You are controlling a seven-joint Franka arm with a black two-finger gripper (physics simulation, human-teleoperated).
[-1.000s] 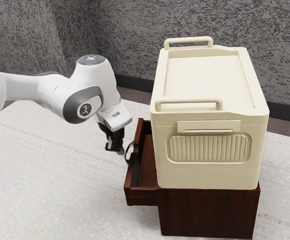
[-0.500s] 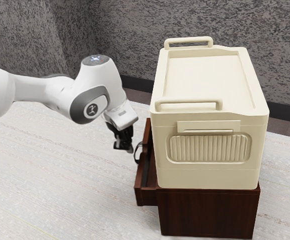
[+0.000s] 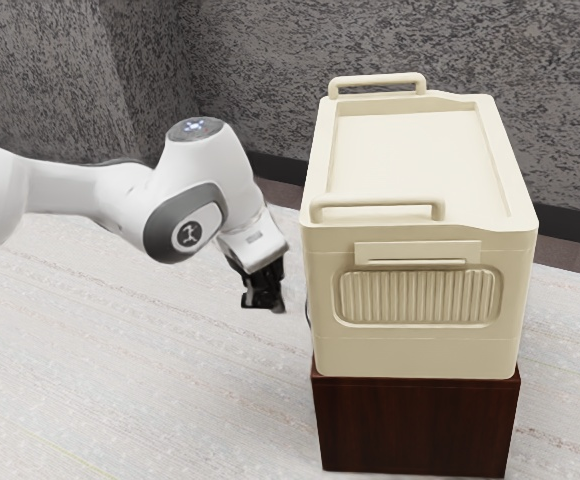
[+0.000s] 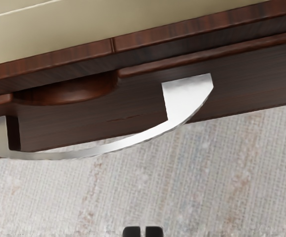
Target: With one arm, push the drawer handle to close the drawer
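1. The gripper (image 3: pixel 264 301) hangs just off the drawer's handle (image 4: pixel 186 98), apart from it.
2. Its jaws stand all but together, with nothing between them.
3. The drawer (image 4: pixel 108 114) sits in the cabinet (image 3: pixel 418 425), beneath the cream box (image 3: pixel 410 350); it looks closed, though perhaps not quite flush.

a logo (image 3: pixel 187 236) marks the arm (image 3: pixel 205 170); no text is legible.

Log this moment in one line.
drawer: shut or nearly so | handle: curved, pale | pincer: apart from handle | cream box: atop cabinet
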